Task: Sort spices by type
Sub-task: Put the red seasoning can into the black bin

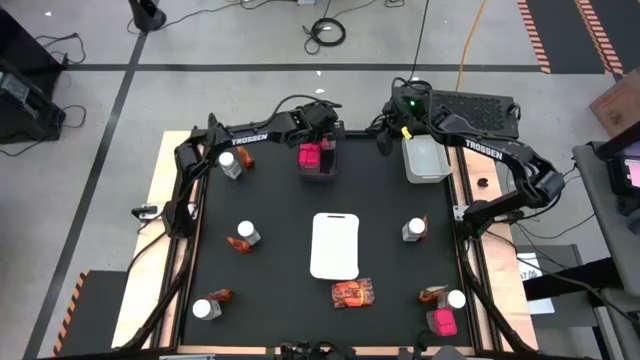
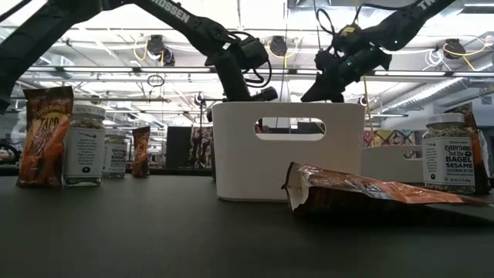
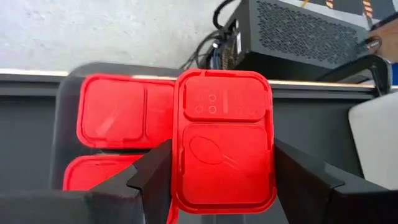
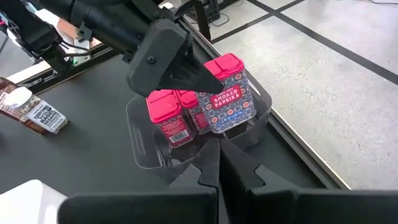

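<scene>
A pink-lidded spice box [image 3: 224,143] is gripped between the fingers of the left claw [image 4: 186,74], which is held over the dark bin [image 1: 320,165] at the middle of the desk's far edge. Two more pink boxes [image 4: 171,115] are already seated in that bin, directly under and beside the held one. A release from this height could, it is judged, let the box strike the lids below, tip over, or bounce against the bin wall; a slight offset toward the wall would cause it to catch on the rim. The free slot appears tight, so a crooked descent might also shift the boxes already placed.

The right claw [image 4: 217,165] is fully closed and empty, and is held just beside the same bin, near the grey bin [image 1: 427,158] at the far edge; a collision between the two arms is possible if either is swung sideways.

Jars [image 1: 247,232] and packets [image 1: 353,293] are left scattered toward the near edge and both side edges, around the white tray [image 1: 335,245].
</scene>
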